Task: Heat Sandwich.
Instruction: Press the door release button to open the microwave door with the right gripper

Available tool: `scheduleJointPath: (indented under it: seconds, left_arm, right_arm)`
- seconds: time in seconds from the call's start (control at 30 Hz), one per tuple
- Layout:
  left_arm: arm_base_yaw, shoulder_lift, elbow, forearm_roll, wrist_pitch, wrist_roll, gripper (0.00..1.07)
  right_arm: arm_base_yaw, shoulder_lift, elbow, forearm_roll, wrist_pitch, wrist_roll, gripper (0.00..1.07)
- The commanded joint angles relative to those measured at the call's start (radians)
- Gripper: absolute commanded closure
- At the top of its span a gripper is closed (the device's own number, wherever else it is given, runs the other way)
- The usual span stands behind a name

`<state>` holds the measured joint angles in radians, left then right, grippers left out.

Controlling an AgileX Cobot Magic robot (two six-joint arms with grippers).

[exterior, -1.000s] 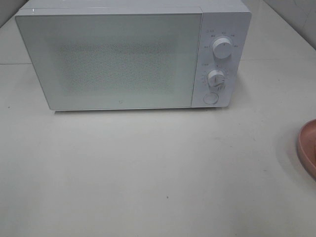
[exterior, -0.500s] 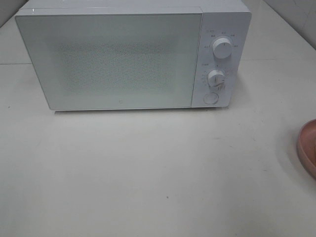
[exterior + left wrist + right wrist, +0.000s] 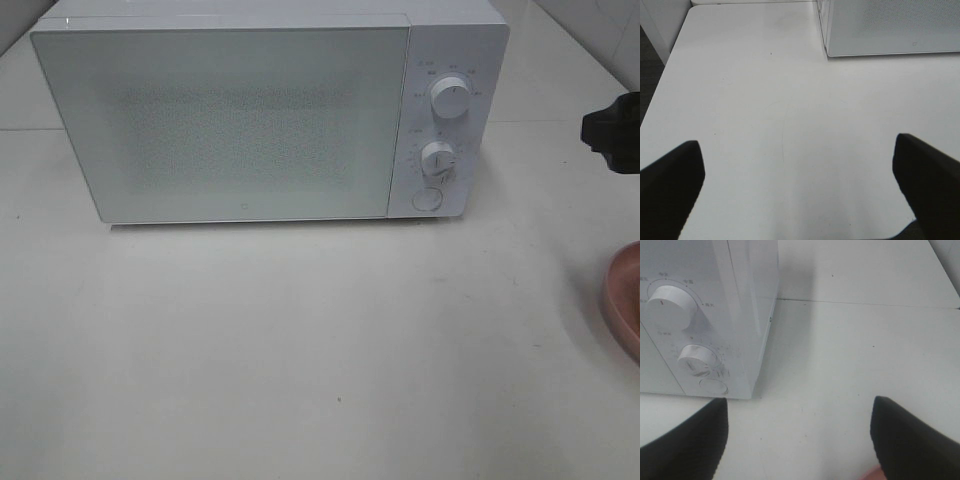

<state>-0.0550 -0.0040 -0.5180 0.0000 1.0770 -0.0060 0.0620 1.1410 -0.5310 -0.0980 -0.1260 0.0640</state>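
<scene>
The sandwich is out of view in every frame. A white microwave (image 3: 240, 120) stands at the back of the table with its door shut. Only the rim of a salmon-pink plate (image 3: 625, 300) shows at the right edge of the high view. My right gripper (image 3: 800, 440) is open and holds nothing. It hovers over the table to the right of the microwave, near the plate. A black part of the right arm (image 3: 614, 132) shows above the plate. My left gripper (image 3: 800, 190) is open over bare table, left of the microwave's corner (image 3: 829, 50).
The panel carries an upper knob (image 3: 452, 98), a lower knob (image 3: 438, 160) and a round button (image 3: 427, 199). The table's left edge (image 3: 660, 85) drops off to a dark floor. A pink sliver of the plate (image 3: 872, 475) shows beside the right finger.
A black part of my right arm has come into the high view at its right edge, above the plate. The microwave and plate have not moved.
</scene>
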Motion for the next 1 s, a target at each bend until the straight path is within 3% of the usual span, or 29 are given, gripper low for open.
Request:
scheduleJointPath:
  seconds: [0.03,0.3,0.37,0.43,0.53,0.63,1.0]
  left_arm:
    - [0.002,-0.023,0.001,0.0,-0.005,-0.004,0.09]
    - [0.002,-0.023,0.001,0.0,-0.005,-0.004,0.09]
    - [0.002,-0.023,0.001,0.0,-0.005,-0.004,0.09]
    - [0.002,-0.023,0.001,0.0,-0.005,-0.004,0.09]
    - [0.002,-0.023,0.001,0.0,-0.005,-0.004,0.09]
    - [0.002,-0.023,0.001,0.0,-0.005,-0.004,0.09]
    - [0.002,-0.023,0.001,0.0,-0.005,-0.004,0.09]
  right_arm:
    - [-0.002,0.058,-0.007,-0.004,-0.109,0.008,0.32]
    - [-0.002,0.194,0.022,-0.003,-0.428,-0.001,0.32]
    - [0.007,0.234,0.075,0.044,-0.589,-0.064,0.32]
    - [0.054,0.264,0.124,0.171,-0.717,-0.178,0.32]
    - [0.1,0.284,0.157,0.255,-0.802,-0.257,0.32]
    - [0.201,0.336,0.2,0.424,-0.942,-0.329,0.32]
    - [0.434,0.429,0.229,0.613,-1.039,-0.329,0.32]
